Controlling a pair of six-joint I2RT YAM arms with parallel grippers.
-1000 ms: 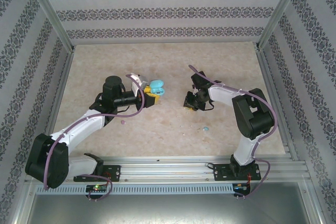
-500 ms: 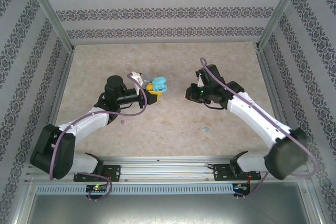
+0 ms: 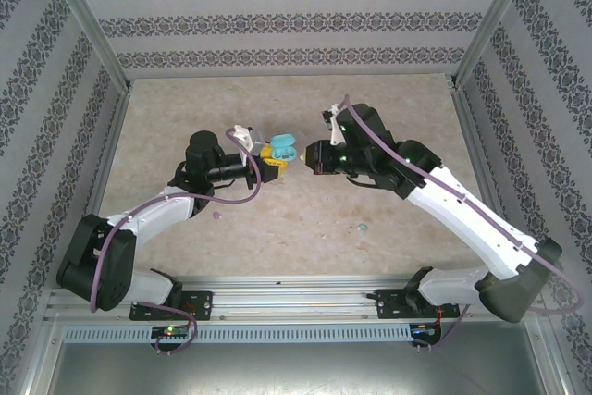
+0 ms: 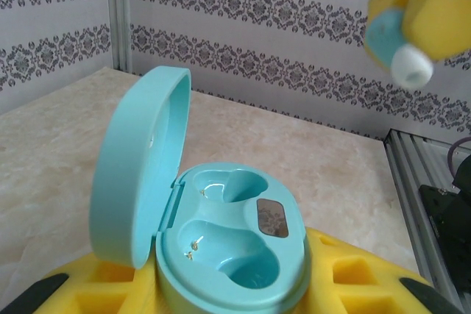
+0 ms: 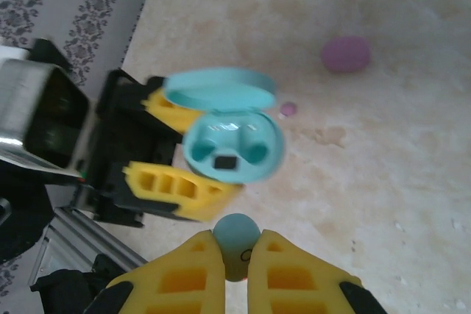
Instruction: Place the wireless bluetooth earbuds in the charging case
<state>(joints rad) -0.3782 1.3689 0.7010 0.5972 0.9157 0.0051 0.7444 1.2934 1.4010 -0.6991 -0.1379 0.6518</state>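
One blue earbud (image 5: 235, 244) pinched, open blue case (image 4: 228, 255) clamped

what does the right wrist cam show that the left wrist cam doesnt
Right wrist: two pink pieces lying on the table, and the left gripper clamping the blue charging case from its sides.
Left wrist: gold contact pins in the case's two empty wells.
Both: the open case, and the blue earbud pinched in the right gripper.
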